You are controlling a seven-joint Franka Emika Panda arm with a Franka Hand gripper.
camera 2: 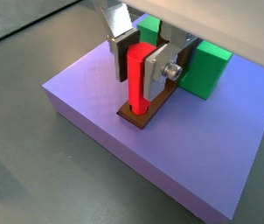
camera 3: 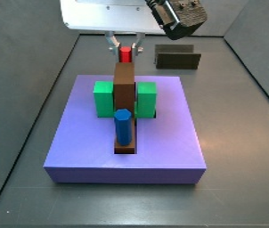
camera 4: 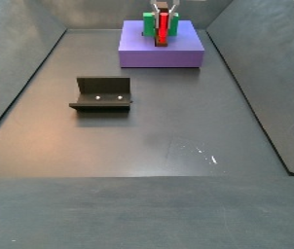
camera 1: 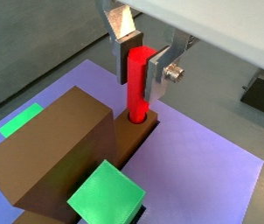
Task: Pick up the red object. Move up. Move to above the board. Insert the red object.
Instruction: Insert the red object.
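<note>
The red object (camera 1: 138, 83) is a bright red peg standing upright, its lower end in a hole at the end of the brown block (camera 1: 52, 153). It also shows in a wrist view (camera 2: 138, 83) and in both side views (camera 3: 125, 54) (camera 4: 163, 21). My gripper (camera 1: 139, 57) is shut on the peg's upper part, silver fingers on both sides, as in a wrist view (camera 2: 139, 57). The board (camera 2: 111, 122) is the purple-blue slab under it, seen in both side views (camera 3: 89, 147) (camera 4: 176, 53). A blue peg (camera 3: 123, 127) stands at the brown block's other end.
Green blocks (camera 1: 105, 197) (camera 2: 204, 70) (camera 3: 103, 98) flank the brown block on the board. The fixture, a dark L-shaped bracket, stands on the floor apart from the board (camera 4: 103, 93) (camera 3: 179, 59). Dark walls enclose the floor.
</note>
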